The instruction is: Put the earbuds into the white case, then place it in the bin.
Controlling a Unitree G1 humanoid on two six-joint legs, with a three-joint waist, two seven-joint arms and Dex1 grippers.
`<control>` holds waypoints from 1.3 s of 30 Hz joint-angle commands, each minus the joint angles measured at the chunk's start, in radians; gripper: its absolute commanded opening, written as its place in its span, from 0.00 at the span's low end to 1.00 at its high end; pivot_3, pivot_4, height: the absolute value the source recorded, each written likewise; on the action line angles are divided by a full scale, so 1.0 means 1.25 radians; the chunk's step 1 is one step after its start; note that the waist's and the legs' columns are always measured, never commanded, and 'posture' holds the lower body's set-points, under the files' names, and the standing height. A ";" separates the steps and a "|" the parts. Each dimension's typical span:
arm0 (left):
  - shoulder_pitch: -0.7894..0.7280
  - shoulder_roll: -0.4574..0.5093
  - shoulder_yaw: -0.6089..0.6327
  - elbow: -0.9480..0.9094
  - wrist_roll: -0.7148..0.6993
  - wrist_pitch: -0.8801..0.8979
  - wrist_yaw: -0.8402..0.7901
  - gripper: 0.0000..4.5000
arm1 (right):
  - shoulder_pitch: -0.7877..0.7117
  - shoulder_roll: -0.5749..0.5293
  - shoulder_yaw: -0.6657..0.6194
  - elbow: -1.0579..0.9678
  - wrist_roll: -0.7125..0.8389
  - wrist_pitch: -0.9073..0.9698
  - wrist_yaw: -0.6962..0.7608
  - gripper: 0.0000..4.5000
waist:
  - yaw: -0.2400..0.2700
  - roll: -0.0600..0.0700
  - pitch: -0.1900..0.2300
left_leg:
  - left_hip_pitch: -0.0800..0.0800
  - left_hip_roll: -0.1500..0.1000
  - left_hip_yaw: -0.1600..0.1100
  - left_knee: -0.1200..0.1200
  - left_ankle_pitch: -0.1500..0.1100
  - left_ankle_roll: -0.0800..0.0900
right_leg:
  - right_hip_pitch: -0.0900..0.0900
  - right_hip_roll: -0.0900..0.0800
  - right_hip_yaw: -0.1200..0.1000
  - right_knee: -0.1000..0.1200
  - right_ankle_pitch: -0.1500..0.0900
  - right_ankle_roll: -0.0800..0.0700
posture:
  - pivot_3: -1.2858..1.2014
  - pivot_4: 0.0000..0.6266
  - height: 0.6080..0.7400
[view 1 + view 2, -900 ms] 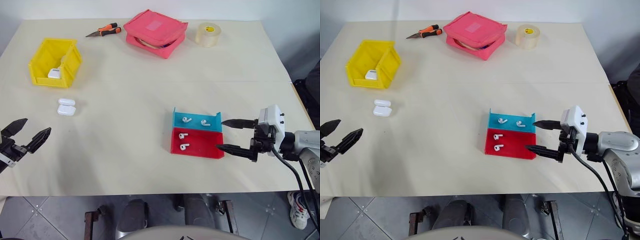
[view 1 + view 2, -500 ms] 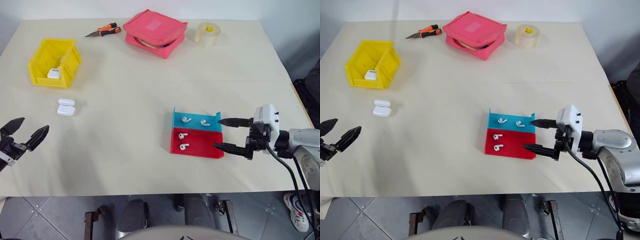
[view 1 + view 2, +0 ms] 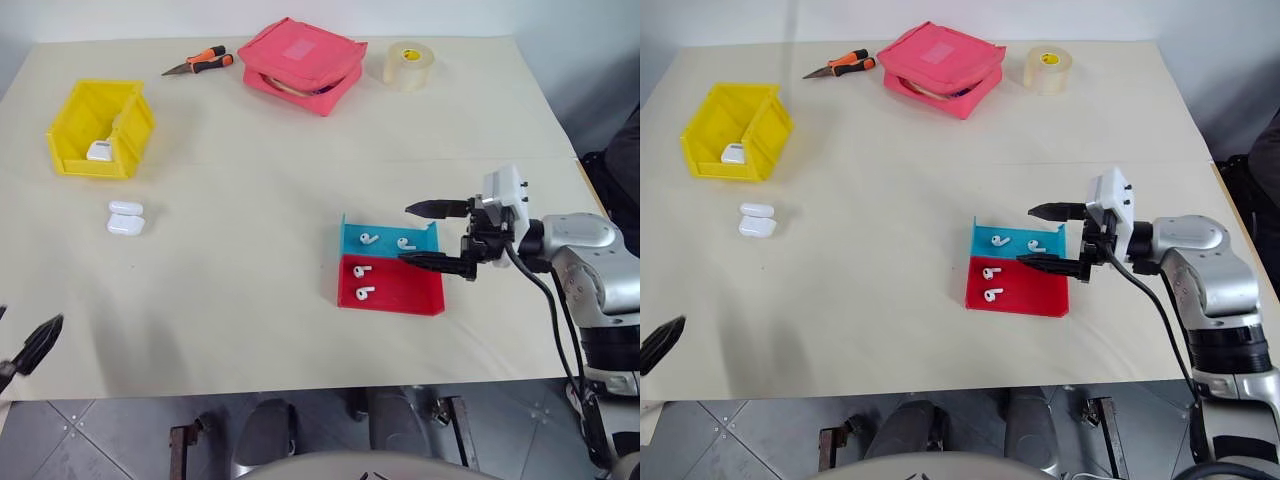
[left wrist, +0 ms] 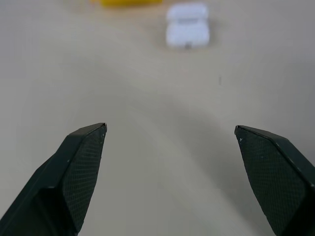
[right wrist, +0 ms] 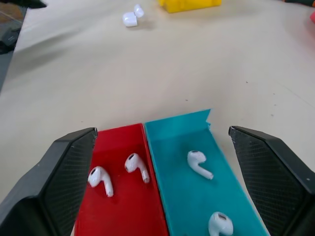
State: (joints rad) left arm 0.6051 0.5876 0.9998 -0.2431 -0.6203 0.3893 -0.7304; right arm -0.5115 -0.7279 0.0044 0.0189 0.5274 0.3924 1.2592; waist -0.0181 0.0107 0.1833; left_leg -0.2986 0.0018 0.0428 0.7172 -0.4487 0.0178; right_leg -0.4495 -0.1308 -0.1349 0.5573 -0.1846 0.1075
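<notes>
Your right tool (image 3: 424,235), fingers apart, hangs over the earbuds (image 3: 367,240); next, keep it open while the left tool goes to the white case.

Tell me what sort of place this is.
Probably a lab or workshop test bench: a cloth-covered table on a tiled floor, laid with sorting trays, a yellow bin, tape roll and pliers.
</notes>
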 commanded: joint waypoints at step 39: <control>-1.212 0.326 -0.970 0.785 0.406 0.476 -0.028 0.99 | 0.017 0.014 -0.010 -0.083 -0.013 0.009 -0.019 1.00 | -0.029 0.003 0.002 | 0.001 -0.002 0.014 0.000 0.000 0.001 | -0.001 0.001 -0.010 0.003 0.000 -0.001 | 0.52 0.24 1.00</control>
State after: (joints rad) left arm -0.9010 0.9936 -0.1818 0.6897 -0.1631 0.9665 -0.7441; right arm -0.4866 -0.6989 0.0172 -0.0545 0.4970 0.4028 1.2372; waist -0.0543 0.0147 0.1856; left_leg -0.2971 -0.0006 0.0603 0.7170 -0.4482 0.0187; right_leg -0.4502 -0.1301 -0.1472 0.5612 -0.1850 0.1065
